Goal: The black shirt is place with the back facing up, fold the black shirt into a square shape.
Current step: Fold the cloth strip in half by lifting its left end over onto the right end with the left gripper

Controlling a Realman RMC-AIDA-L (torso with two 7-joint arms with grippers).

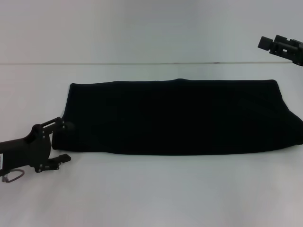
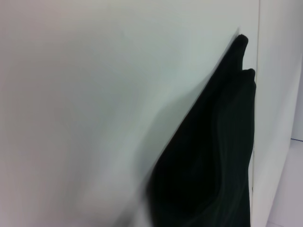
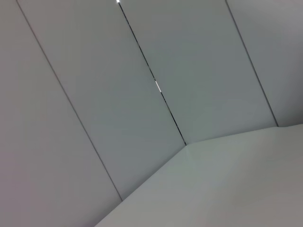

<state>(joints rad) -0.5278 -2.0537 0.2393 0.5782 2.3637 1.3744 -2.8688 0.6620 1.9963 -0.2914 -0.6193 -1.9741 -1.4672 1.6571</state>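
at the left edge of the head view, low over the white table [image 1: 151,198], the left gripper [image 1: 64,141] reaches in from the side toward the near-left corner of the black shirt [image 1: 175,118]. its two fingers stand apart, one up by the cloth's left edge and one lower down on the bare tabletop, with nothing clamped between them; whether the upper finger actually touches the fabric, i cannot tell. a small loop of cable hangs under the arm behind the gripper.

across the middle of the table lies the black shirt, folded into a long, flat band that runs from left to right, its far edge nearly straight and its right end spreading a little wider toward the table's right side. the left wrist view shows the black shirt [image 2: 213,161] as a dark layered fold lying on the white surface.

at the upper right, the right gripper [image 1: 266,42] is held high above the far right of the table, well apart from the cloth; whether its fingers are apart or together, i cannot tell.
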